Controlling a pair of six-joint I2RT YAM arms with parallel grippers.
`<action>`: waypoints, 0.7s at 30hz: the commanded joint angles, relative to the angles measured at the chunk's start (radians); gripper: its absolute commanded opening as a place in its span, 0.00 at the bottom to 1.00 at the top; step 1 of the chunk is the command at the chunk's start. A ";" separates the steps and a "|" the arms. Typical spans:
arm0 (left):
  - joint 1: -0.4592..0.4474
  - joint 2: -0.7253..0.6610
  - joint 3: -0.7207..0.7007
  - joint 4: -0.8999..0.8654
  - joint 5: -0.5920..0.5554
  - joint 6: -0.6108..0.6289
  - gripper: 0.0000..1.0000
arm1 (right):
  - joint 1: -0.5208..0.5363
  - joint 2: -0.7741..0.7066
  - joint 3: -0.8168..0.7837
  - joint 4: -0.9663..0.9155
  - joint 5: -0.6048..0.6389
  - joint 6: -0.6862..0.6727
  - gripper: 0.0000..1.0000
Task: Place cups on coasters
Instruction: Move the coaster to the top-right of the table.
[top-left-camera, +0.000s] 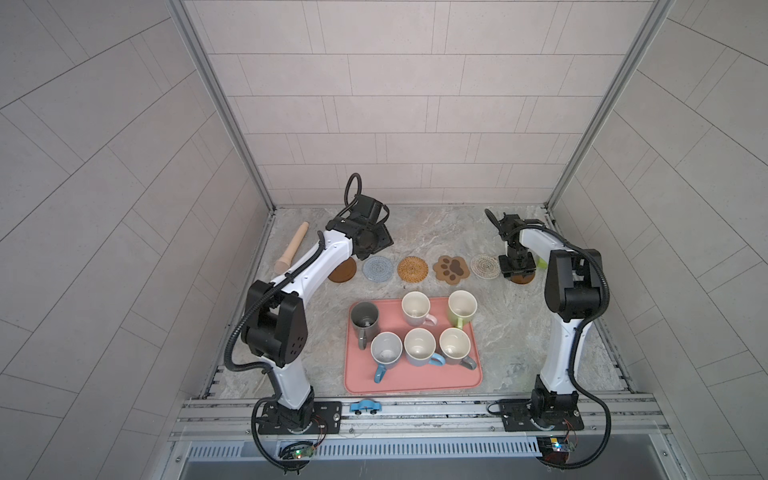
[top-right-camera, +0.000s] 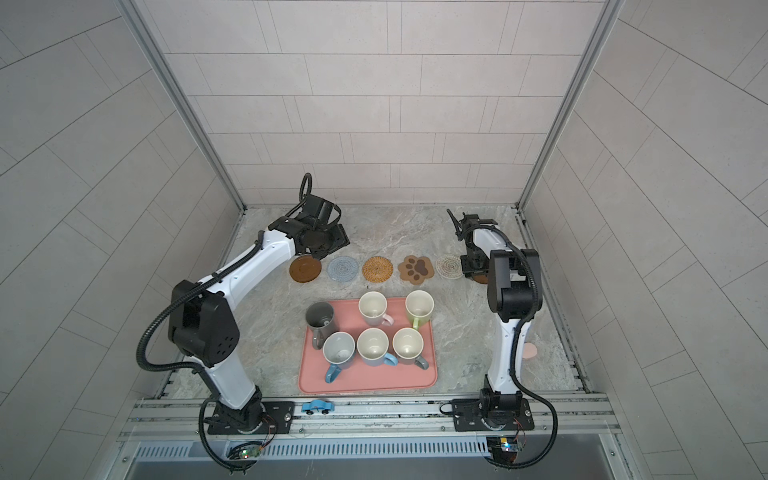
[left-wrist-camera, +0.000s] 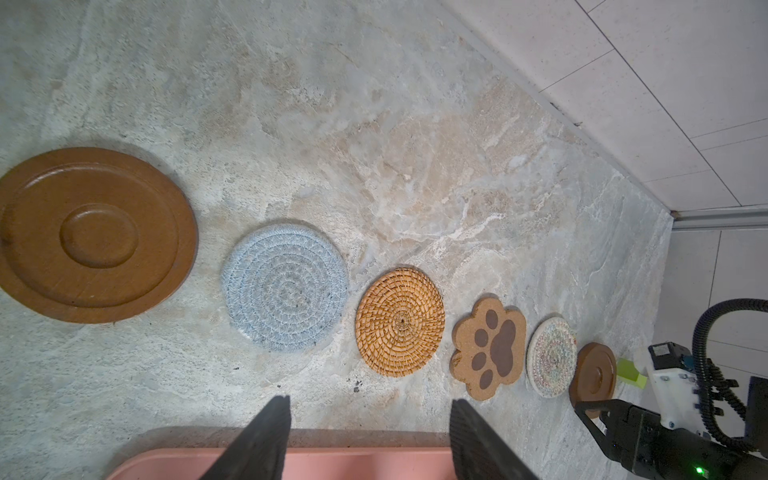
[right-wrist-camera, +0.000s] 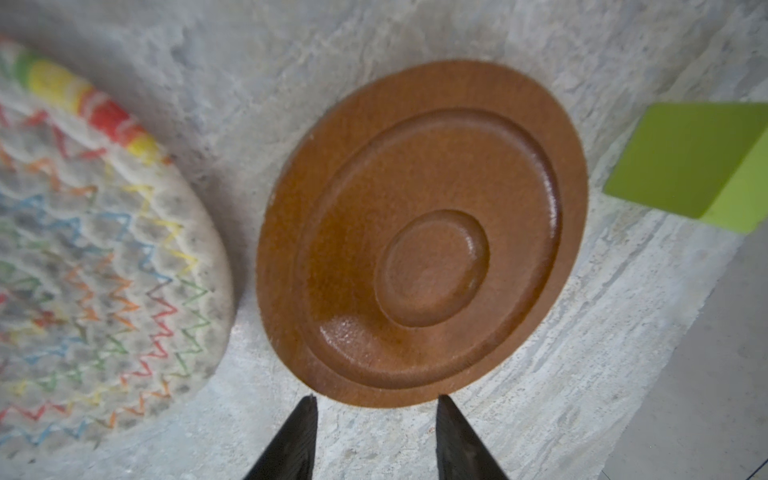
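Several handled cups stand on the pink tray (top-left-camera: 415, 384), among them a tall dark grey one (top-left-camera: 365, 318), a pink-handled one (top-left-camera: 415, 308) and a green one (top-left-camera: 462, 307). Behind the tray lies a row of bare coasters: brown wooden disc (top-left-camera: 343, 270), grey-blue crochet round (top-left-camera: 378, 269), rattan round (top-left-camera: 412, 269), paw shape (top-left-camera: 451, 269), cream woven round (top-left-camera: 485, 266), second brown disc (right-wrist-camera: 419, 232). My left gripper (left-wrist-camera: 370, 401) hangs open and empty above the tray's far edge. My right gripper (right-wrist-camera: 376, 399) is open and empty, low by the second brown disc's rim.
A wooden pestle (top-left-camera: 291, 248) lies at the back left. A green block (right-wrist-camera: 690, 162) sits just beyond the right brown disc. A small pink disc (top-right-camera: 530, 351) lies behind the right arm. A blue toy car (top-left-camera: 365, 406) rests on the front rail.
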 joint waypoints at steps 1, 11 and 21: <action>-0.006 -0.027 0.011 -0.002 -0.021 -0.012 0.68 | 0.005 0.015 -0.009 -0.018 0.041 0.006 0.49; -0.006 -0.028 0.009 -0.003 -0.019 -0.012 0.68 | 0.005 0.050 0.036 -0.020 0.049 0.025 0.48; -0.005 -0.028 0.010 -0.004 -0.022 -0.012 0.68 | 0.005 0.063 0.059 -0.018 0.063 0.035 0.48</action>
